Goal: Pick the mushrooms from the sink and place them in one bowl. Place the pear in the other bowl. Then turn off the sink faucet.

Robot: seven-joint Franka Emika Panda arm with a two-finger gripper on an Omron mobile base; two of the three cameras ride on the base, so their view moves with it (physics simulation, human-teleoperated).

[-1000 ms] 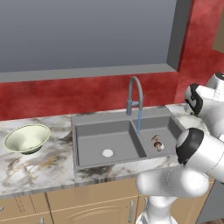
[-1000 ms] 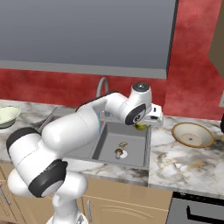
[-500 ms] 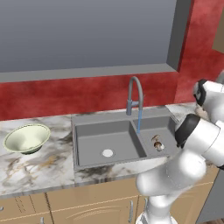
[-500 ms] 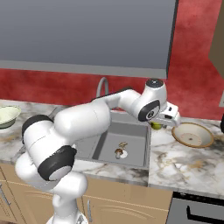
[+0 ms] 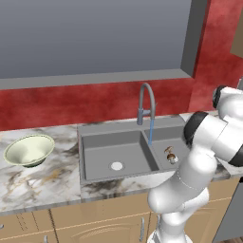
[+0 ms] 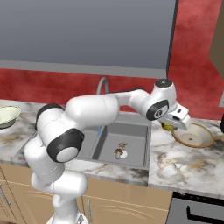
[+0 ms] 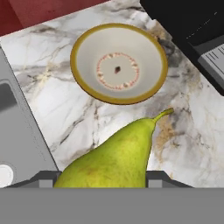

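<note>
My gripper (image 6: 172, 124) is shut on the yellow-green pear (image 6: 166, 127) and holds it above the counter, just left of the tan-rimmed bowl (image 6: 202, 141). In the hand view the pear (image 7: 118, 159) hangs stem-up between the fingers, with the tan-rimmed bowl (image 7: 78, 76) below and ahead, nothing in it. Two brown-capped mushrooms (image 6: 120, 150) lie in the right basin of the sink (image 6: 131, 131), also seen as mushrooms (image 5: 170, 155) by the drain. Water runs from the faucet (image 5: 147, 102). The pale green bowl (image 5: 28, 149) stands far left.
A dark stove (image 7: 192, 30) borders the counter just past the tan-rimmed bowl. Marble counter (image 6: 175, 162) lies between sink and stove. The red wall and a grey window frame (image 5: 95, 80) rise behind the faucet. My arm (image 6: 100, 109) arches across the sink.
The arm has swung right with the pear, from over the sink's right basin to the counter beside the tan-rimmed bowl. Mushrooms and bowls have not moved.
</note>
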